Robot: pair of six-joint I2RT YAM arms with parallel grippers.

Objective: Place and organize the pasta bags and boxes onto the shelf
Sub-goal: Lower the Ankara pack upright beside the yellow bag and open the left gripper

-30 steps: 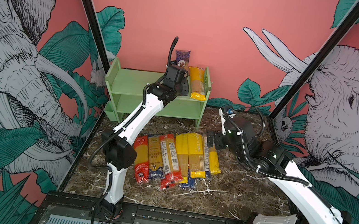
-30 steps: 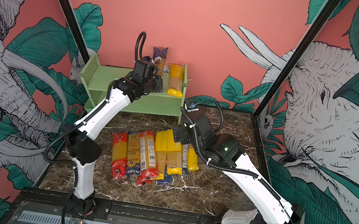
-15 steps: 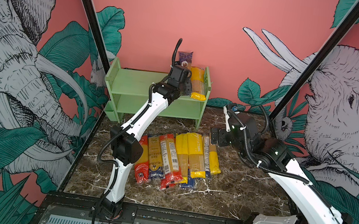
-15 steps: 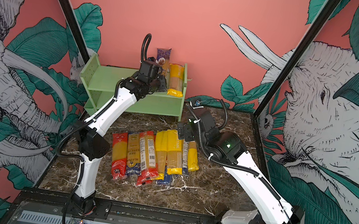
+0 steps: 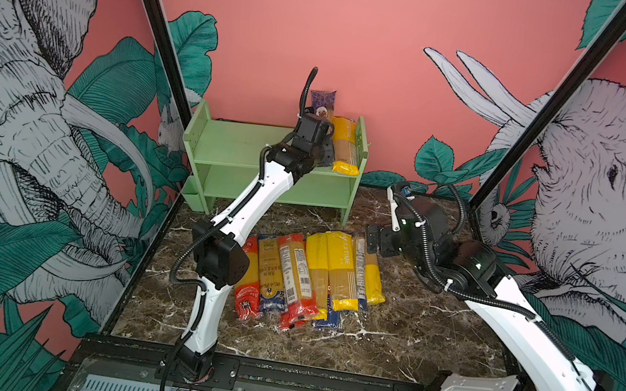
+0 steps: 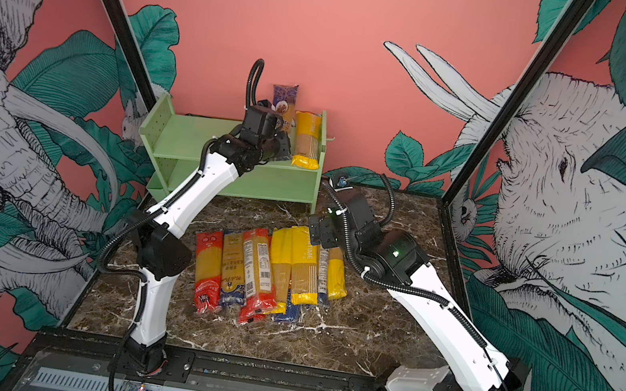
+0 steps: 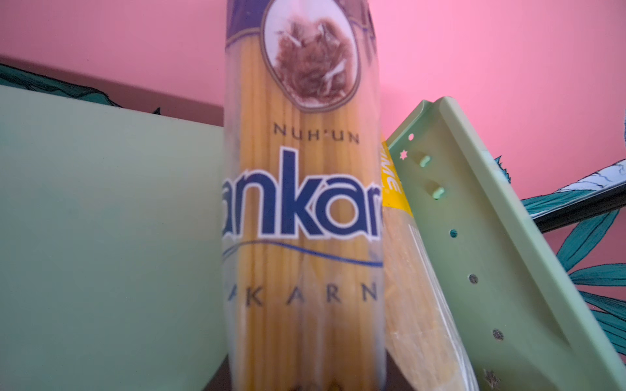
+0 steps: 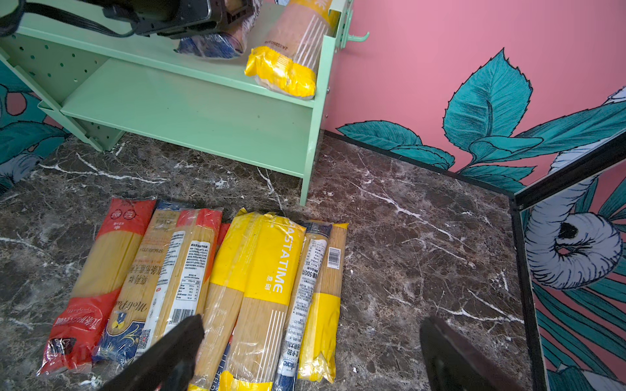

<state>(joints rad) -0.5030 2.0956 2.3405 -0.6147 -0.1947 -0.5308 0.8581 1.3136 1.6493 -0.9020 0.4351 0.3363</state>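
**Left gripper** [image 5: 322,147]: fingers partly visible in both top views and at the bottom edge of the left wrist view. It is closed partway on the clear, purple-topped spaghetti pack [image 7: 305,220], which stands on end on the top board of the pale mint-green two-tier shelf [image 5: 235,143]; the pack's lower end is cut off. Just beside it, against the right side panel [image 7: 474,237], rests a clear yellow-ended spaghetti pack [image 5: 346,147].

**Right gripper** [image 8: 313,323]: jaws spread wide, holding nothing, above the row of long spaghetti packs [image 5: 312,276] on the dark marble tabletop [image 5: 428,340]; the lower packs are partly covered
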